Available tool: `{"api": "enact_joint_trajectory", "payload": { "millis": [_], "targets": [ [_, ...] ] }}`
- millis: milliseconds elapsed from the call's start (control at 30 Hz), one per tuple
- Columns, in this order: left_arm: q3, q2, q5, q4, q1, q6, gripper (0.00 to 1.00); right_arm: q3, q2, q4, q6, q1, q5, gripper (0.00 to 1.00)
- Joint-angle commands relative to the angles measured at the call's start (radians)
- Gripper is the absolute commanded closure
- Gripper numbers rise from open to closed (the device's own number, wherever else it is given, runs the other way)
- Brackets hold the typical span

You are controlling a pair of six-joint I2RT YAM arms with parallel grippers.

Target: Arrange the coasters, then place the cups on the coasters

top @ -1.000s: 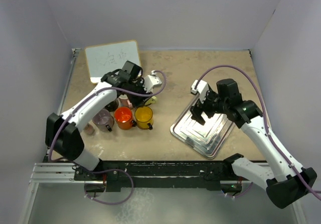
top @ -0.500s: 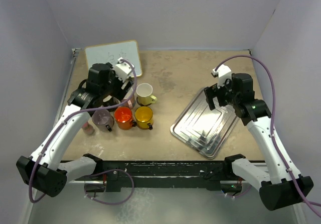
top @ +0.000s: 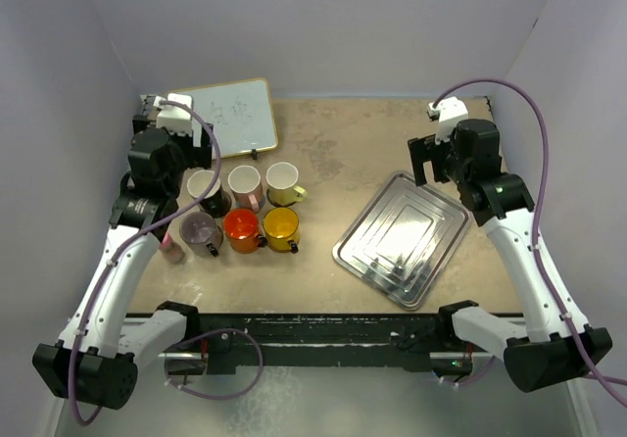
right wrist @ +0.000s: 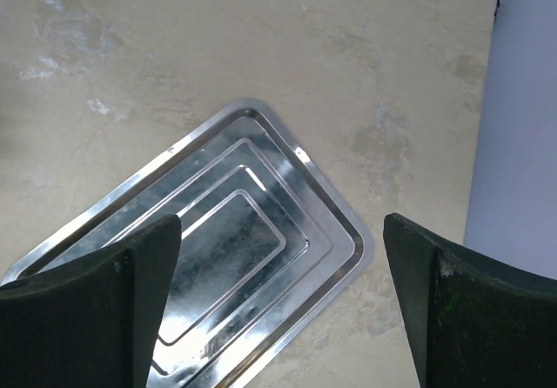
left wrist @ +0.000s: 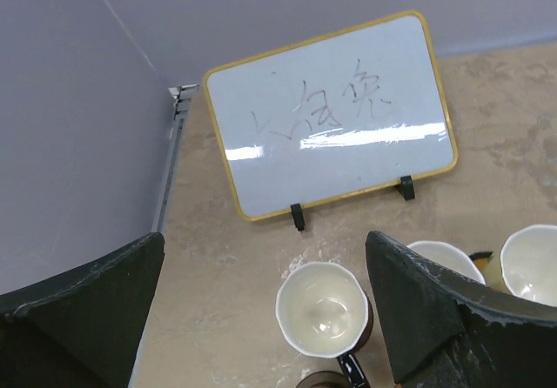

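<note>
Six handled mugs: three white-lined, three translucent. One rectangular silver metal tray. One yellow-framed whiteboard. One small pink bottle.

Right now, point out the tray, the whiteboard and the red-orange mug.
tray (top: 402, 239): top external view, bare centre panel
whiteboard (left wrist: 335, 127): left wrist view, middle of white face
red-orange mug (top: 240, 225): top external view, its inside

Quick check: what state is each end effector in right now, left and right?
Left end effector: open, holding nothing.
Right end effector: open, holding nothing.
</note>
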Motion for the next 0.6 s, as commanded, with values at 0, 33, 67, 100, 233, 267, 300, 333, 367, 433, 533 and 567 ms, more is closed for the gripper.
{"api": "enact_joint_trajectory", "payload": {
  "millis": [0,33,67,100,233,267,300,333,367,433,533,567],
  "targets": [
    [0.017,-0.009,-0.015,0.117,0.031,-0.107,0.06,0.048,-0.018,0.064,0.067,-0.001,0.086,0.00],
    [0.009,-0.017,-0.009,0.130,0.034,-0.119,0.06,0.039,-0.026,0.077,0.081,-0.001,0.093,0.00],
    [-0.005,-0.029,-0.004,0.142,0.036,-0.130,0.06,0.022,-0.038,0.096,0.091,-0.002,0.103,0.00],
    [-0.022,-0.046,0.002,0.158,0.038,-0.135,0.06,-0.005,-0.057,0.121,0.099,-0.002,0.115,0.00],
    [-0.091,-0.123,0.044,0.202,0.038,-0.124,0.06,-0.132,-0.156,0.236,0.099,-0.001,0.136,0.00],
    [-0.098,-0.140,0.058,0.203,0.038,-0.116,0.06,-0.150,-0.174,0.243,0.086,-0.002,0.134,0.00],
    [-0.102,-0.150,0.064,0.204,0.038,-0.110,0.06,-0.160,-0.188,0.245,0.077,-0.003,0.140,0.00],
    [-0.104,-0.154,0.072,0.203,0.038,-0.102,0.06,-0.167,-0.201,0.246,0.072,-0.003,0.148,0.00],
    [-0.112,-0.159,0.081,0.211,0.038,-0.087,0.06,-0.176,-0.207,0.248,0.069,-0.003,0.153,0.00],
    [-0.139,-0.170,0.086,0.244,0.040,-0.077,0.07,-0.189,-0.216,0.256,0.067,-0.006,0.152,0.00],
    [-0.165,-0.180,0.092,0.243,0.040,-0.074,0.06,-0.206,-0.228,0.277,0.053,-0.011,0.155,0.00],
    [-0.173,-0.187,0.092,0.238,0.040,-0.063,0.06,-0.210,-0.231,0.281,0.046,-0.012,0.156,0.00]
  ]
}}
